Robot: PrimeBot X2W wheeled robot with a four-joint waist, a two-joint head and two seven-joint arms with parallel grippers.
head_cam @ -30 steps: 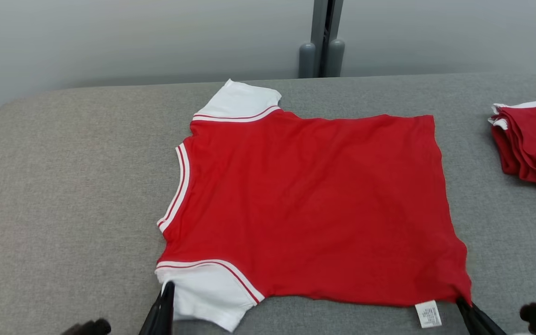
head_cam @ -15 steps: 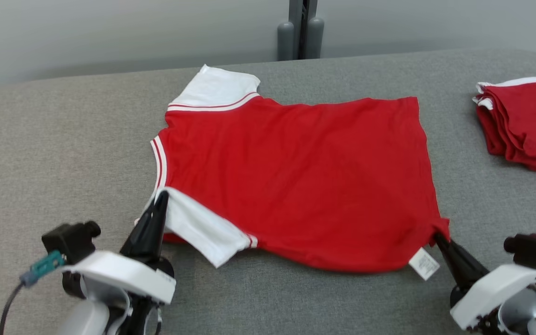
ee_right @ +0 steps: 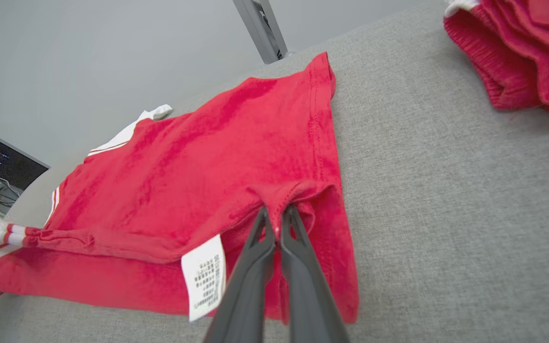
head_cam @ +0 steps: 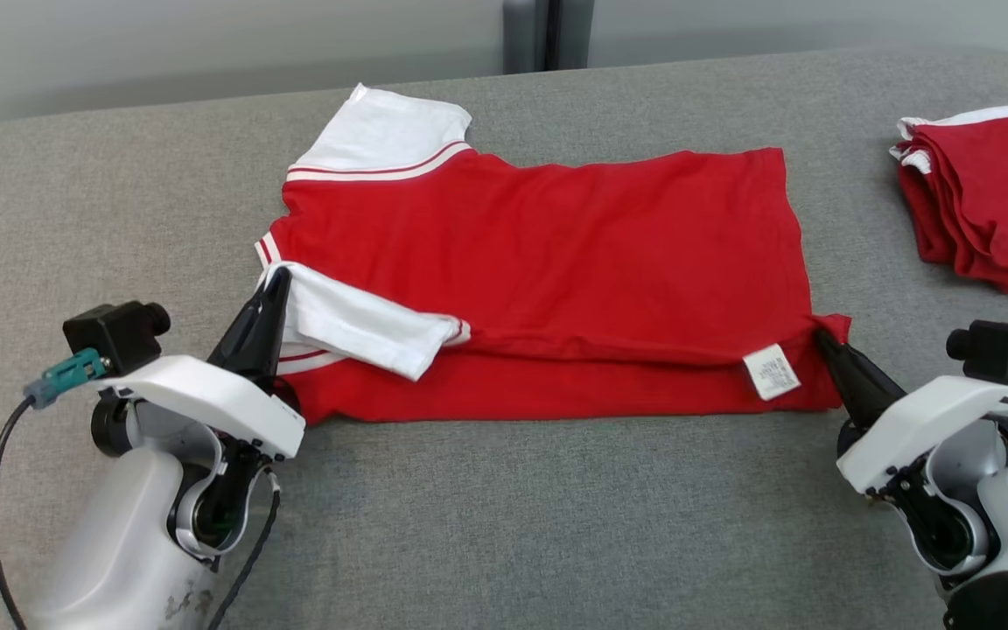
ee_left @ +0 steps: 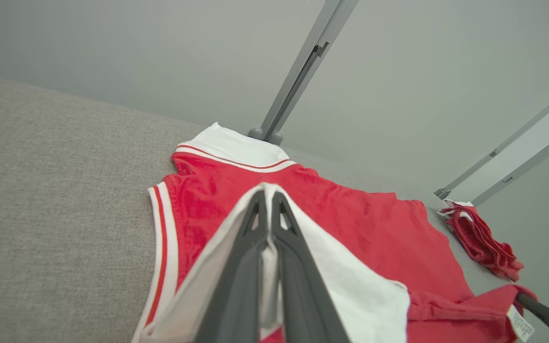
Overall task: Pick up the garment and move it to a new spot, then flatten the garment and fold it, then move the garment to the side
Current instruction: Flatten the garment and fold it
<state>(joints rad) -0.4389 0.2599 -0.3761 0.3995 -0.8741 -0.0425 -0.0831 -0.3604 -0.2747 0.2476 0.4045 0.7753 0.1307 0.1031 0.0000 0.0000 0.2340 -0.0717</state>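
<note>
Left gripper (head_cam: 275, 284): pinching white sleeve (head_cam: 364, 324). Right gripper (head_cam: 822, 339): pinching hem corner (head_cam: 835, 325). I hold both so the garment's (head_cam: 556, 236) near edge folds over.

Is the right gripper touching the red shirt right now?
Touching. The right wrist view shows the right gripper clamped shut on the hem corner of the red shirt, with fabric bunched where it pinches.

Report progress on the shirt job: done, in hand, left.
Done: the red shirt lies spread on the grey table. In hand: the first fold; left gripper shut on the near white sleeve, right gripper shut on the near hem corner, near edge doubled over the body. Left: finish folding, then move it aside, perhaps toward the folded red pile.
</note>
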